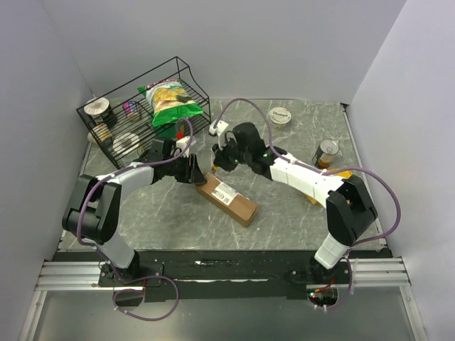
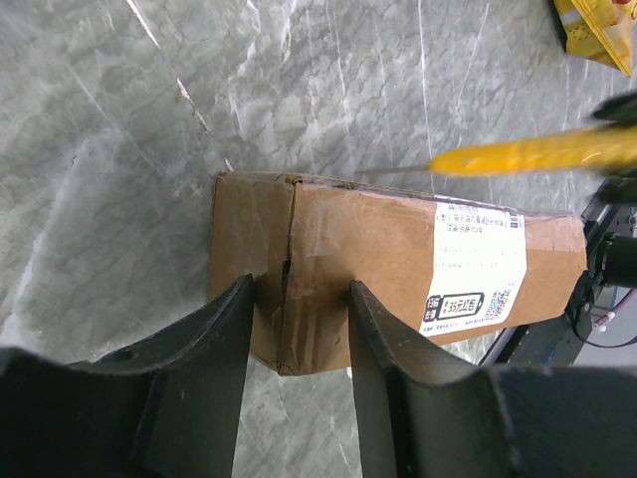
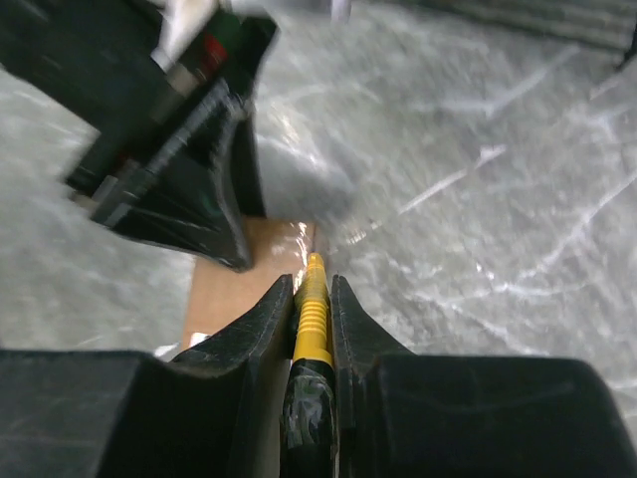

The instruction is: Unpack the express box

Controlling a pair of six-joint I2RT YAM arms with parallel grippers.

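The express box (image 1: pixel 227 197), a long brown carton with a white label (image 1: pixel 226 192), lies diagonally on the marble table. In the left wrist view the express box (image 2: pixel 378 259) shows its taped end and label. My left gripper (image 1: pixel 195 172) is closed on the box's far-left end, one fingertip on each side of the end corner. My right gripper (image 1: pixel 219 162) is shut on a yellow-handled cutter (image 3: pixel 312 309) just above that same end. The cutter (image 2: pixel 537 154) points its thin blade at the box's top edge.
A black wire rack (image 1: pixel 188 74) at the back left holds a yellow-green chip bag (image 1: pixel 170 99), cans and a tape roll. A white round lid (image 1: pixel 281 116) and a can (image 1: pixel 327 153) stand at the back right. A yellow object (image 1: pixel 340 175) lies under my right arm.
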